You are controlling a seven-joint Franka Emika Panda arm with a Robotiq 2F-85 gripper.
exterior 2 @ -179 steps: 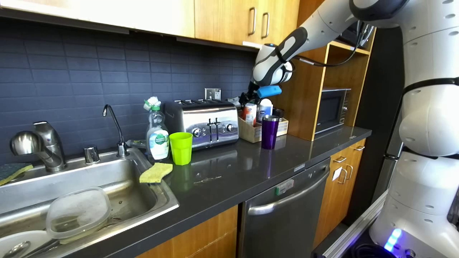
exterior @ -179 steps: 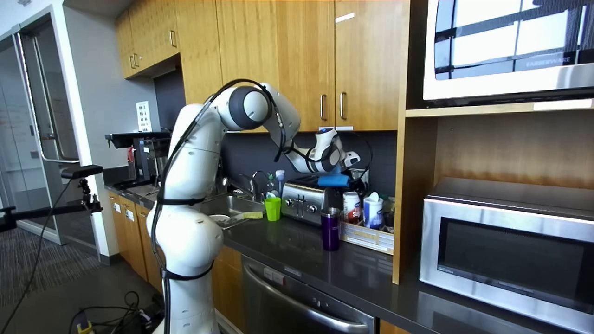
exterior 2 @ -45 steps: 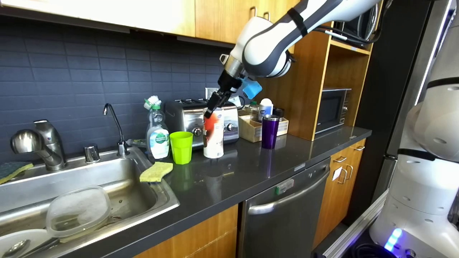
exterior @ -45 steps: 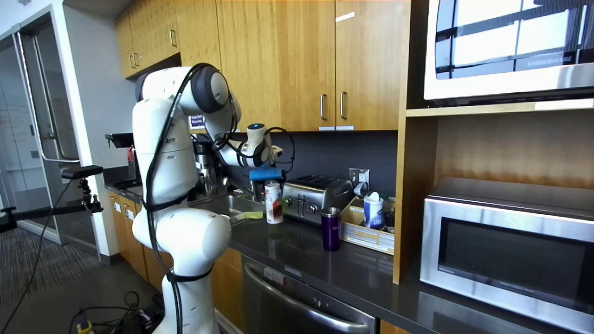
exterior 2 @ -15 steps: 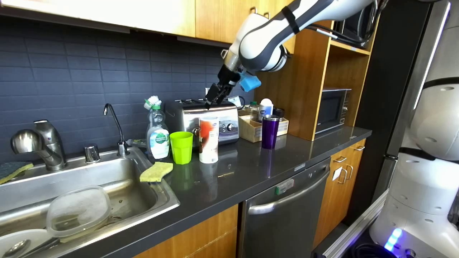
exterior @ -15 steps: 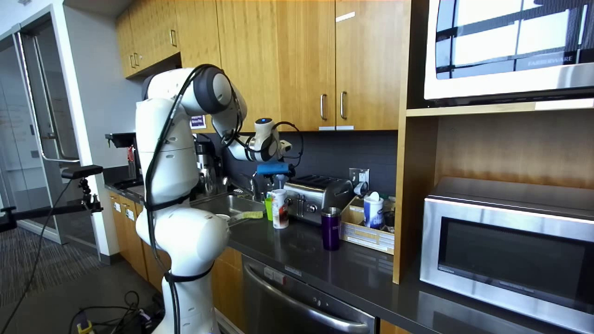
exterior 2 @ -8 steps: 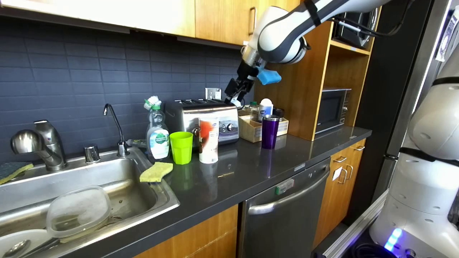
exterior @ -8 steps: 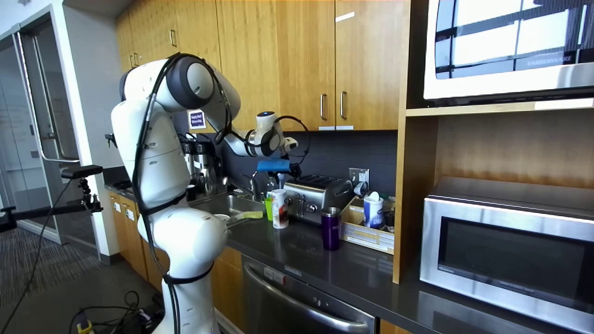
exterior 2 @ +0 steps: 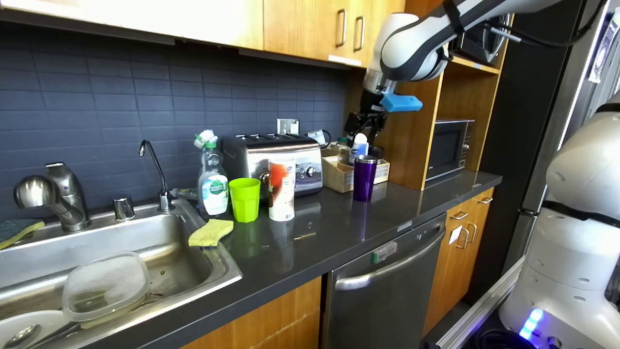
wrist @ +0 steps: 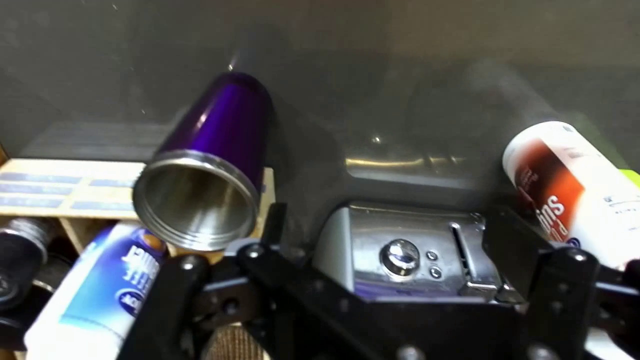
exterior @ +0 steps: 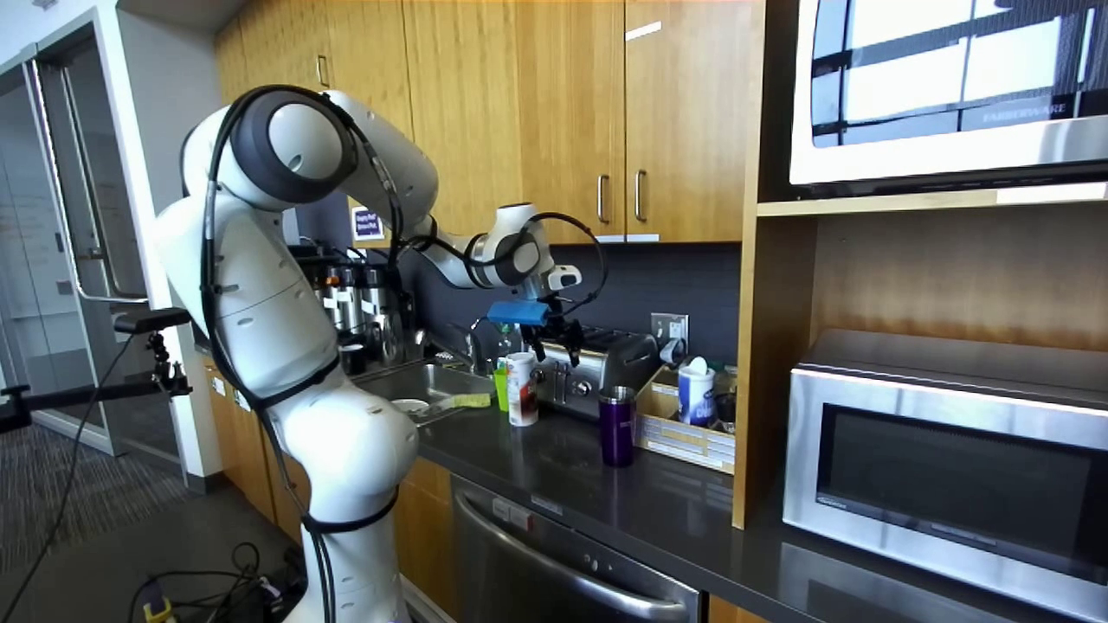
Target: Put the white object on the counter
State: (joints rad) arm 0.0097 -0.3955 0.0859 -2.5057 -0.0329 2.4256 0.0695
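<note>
A white canister with a red-brown label (exterior: 522, 389) stands upright on the dark counter (exterior: 554, 467), in front of the toaster and beside the green cup. It also shows in an exterior view (exterior 2: 282, 191) and in the wrist view at the right (wrist: 575, 185). A white and blue container (exterior 2: 358, 148) stands in the wooden box; it shows at lower left in the wrist view (wrist: 107, 290). My gripper (wrist: 387, 217) is open and empty. In both exterior views the gripper (exterior: 557, 350) is above the counter, apart from the canister, near the toaster and box.
A purple tumbler (exterior 2: 364, 179) stands in front of the wooden box (exterior 2: 339, 177). The toaster (exterior 2: 286, 167) is behind the canister. A green cup (exterior 2: 244, 201), a soap bottle (exterior 2: 213, 184) and a sponge (exterior 2: 210, 232) are by the sink (exterior 2: 213, 286). Wall cabinets (exterior: 571, 112) hang above.
The red-labelled canister has gone from the box to the counter in front of the toaster. My gripper has let go, opened and moved away from it toward the box and tumbler.
</note>
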